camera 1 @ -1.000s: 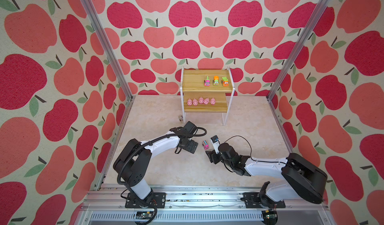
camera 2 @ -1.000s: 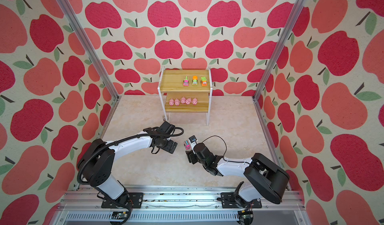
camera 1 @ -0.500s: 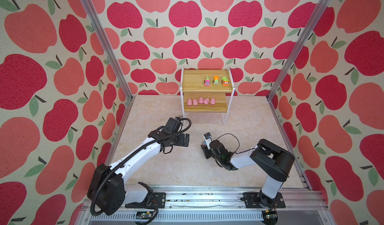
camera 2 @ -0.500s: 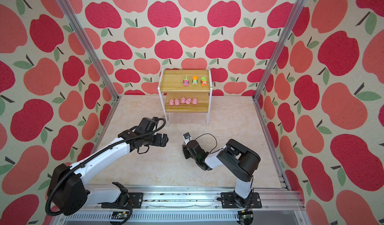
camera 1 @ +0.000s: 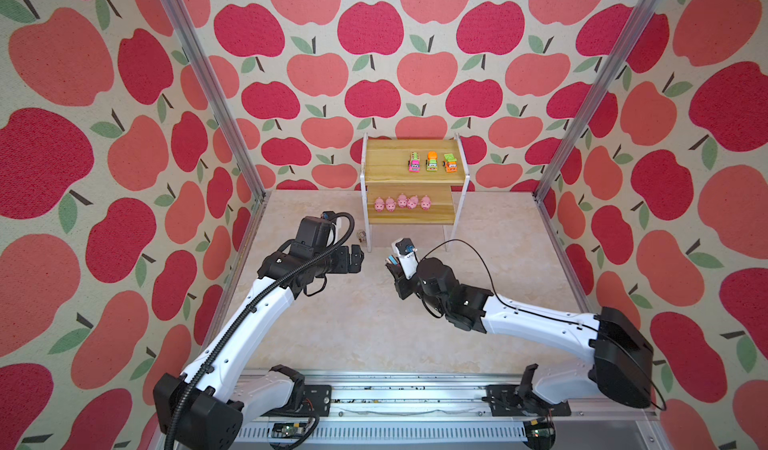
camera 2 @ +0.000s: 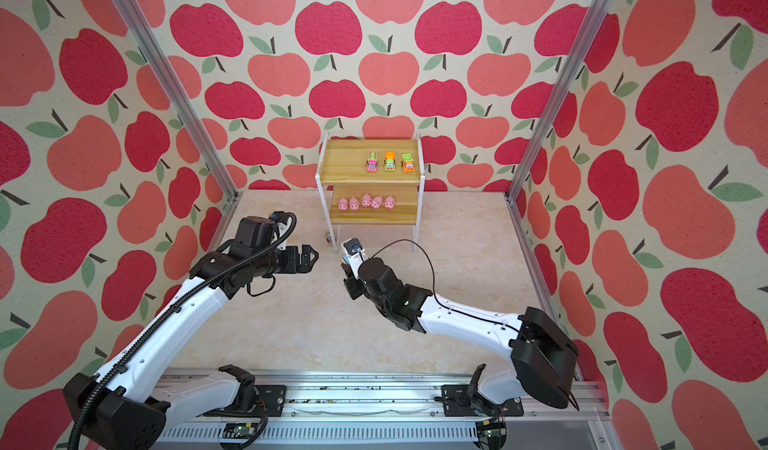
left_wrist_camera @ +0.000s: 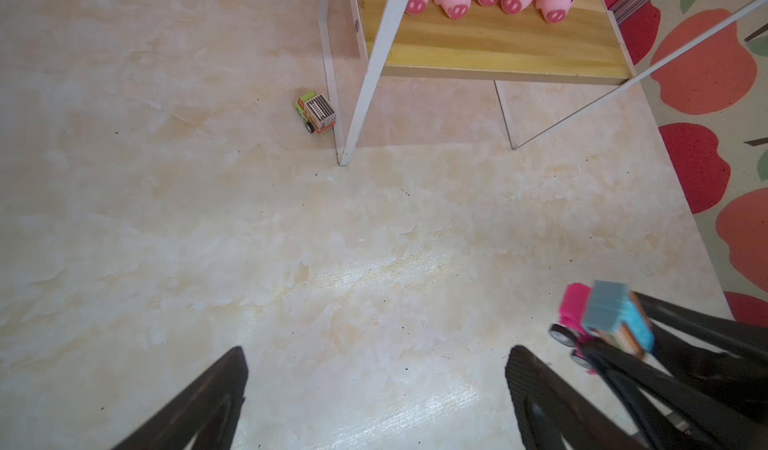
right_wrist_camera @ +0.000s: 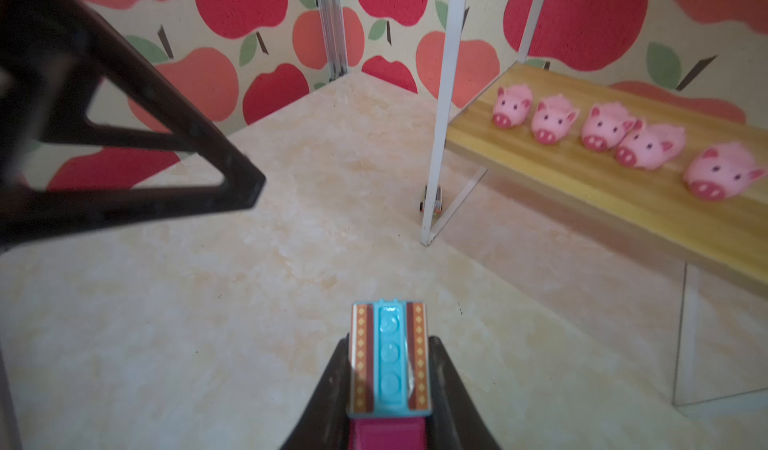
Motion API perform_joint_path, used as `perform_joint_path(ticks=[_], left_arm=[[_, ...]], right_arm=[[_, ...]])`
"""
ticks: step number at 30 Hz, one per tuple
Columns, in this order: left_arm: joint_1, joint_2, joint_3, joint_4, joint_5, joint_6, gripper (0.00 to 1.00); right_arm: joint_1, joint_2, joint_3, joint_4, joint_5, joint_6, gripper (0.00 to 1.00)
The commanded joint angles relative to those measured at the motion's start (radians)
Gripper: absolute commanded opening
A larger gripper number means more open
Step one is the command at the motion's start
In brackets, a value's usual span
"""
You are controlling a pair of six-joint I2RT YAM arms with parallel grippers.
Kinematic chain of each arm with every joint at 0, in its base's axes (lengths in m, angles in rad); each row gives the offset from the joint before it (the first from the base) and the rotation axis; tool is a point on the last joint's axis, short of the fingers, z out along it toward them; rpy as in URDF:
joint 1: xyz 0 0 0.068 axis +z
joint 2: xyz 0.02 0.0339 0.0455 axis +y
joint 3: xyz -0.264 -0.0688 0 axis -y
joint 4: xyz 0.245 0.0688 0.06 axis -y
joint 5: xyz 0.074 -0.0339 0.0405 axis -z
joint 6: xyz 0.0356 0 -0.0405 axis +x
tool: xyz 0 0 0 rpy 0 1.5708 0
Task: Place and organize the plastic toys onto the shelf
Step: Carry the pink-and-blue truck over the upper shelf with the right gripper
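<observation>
In both top views the shelf carries three trucks up top and five pigs below. In the left wrist view the left gripper gapes wide and empty, and a green truck sits on the floor just beside the shelf. In the right wrist view the right gripper pinches a pink-and-blue truck. By my reckoning, two trucks are left to shelve.

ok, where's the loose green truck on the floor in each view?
In a top view: green truck on the floor, just left of the shelf leg.
In a top view: same spot, left of that leg.
Left wrist: on the floor, close beside the leg.
Right wrist: mostly hidden behind the leg.
Shared landmark: that front white shelf leg.
</observation>
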Motion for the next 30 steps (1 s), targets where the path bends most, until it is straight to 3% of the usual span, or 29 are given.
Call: perform_joint_path(ticks=[1,8,12,22,25,30], left_arm=[[0.028,-0.028,0.032,-0.061,0.041,0.045,0.99],[0.051,-0.012,-0.006,0.007,0.065,0.062,0.99],[0.067,-0.012,-0.039,0.033,0.075,0.073,0.99],[0.077,-0.044,-0.105,0.066,0.096,0.053,1.0],[0.077,-0.044,-0.107,0.069,0.103,0.052,1.0],[0.077,-0.044,-0.11,0.073,0.114,0.049,1.0]], right_arm=[[-0.005,-0.051,0.225,-0.297,0.085,-0.057,0.18],[-0.073,0.178,0.743,-0.494,0.132,-0.058,0.19],[-0.103,0.372,1.038,-0.573,0.222,-0.061,0.19],[-0.165,0.767,1.59,-0.747,0.318,-0.009,0.21],[-0.172,0.824,1.668,-0.762,0.362,-0.005,0.21],[-0.19,0.843,1.662,-0.763,0.402,0.03,0.22]])
